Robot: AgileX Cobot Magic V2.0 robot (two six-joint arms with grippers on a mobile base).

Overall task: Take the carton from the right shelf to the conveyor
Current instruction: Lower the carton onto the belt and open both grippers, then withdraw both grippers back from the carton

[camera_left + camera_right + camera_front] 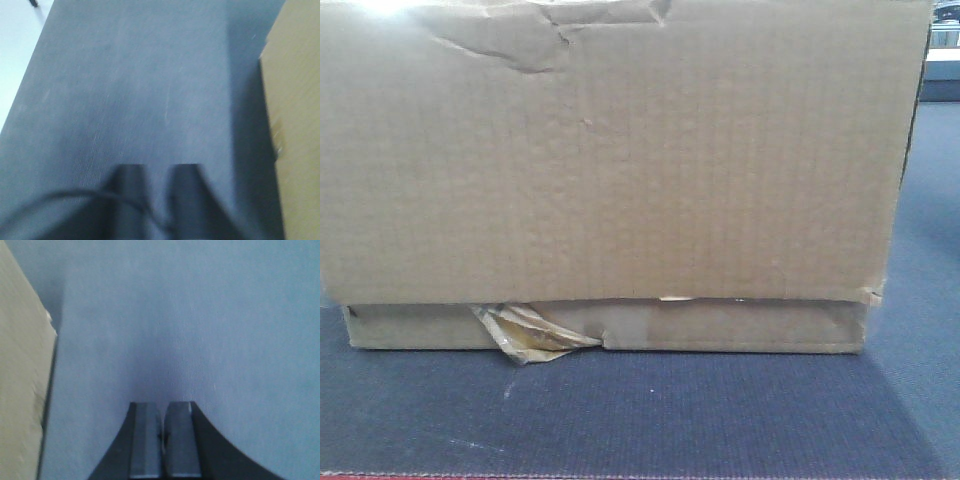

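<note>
The carton (620,150), a big brown corrugated box with creases along its top edge and a wad of tan tape (525,335) at its base, rests on the dark blue-grey conveyor (670,410). In the left wrist view the carton (300,100) stands to the right of my left gripper (156,167), apart from it; the blurred fingers show a narrow strip of conveyor (130,85) between them and hold nothing. In the right wrist view the carton (20,365) is at the left, and my right gripper (163,404) is shut and empty over the conveyor (200,315). The right shelf is out of view.
A thin red rim (380,477) runs along the belt's near edge. Pale floor (15,40) shows past the belt's left side. A dark cable (60,196) crosses in front of the left gripper. Blurred pale and blue shapes (942,60) lie beyond the carton's right side.
</note>
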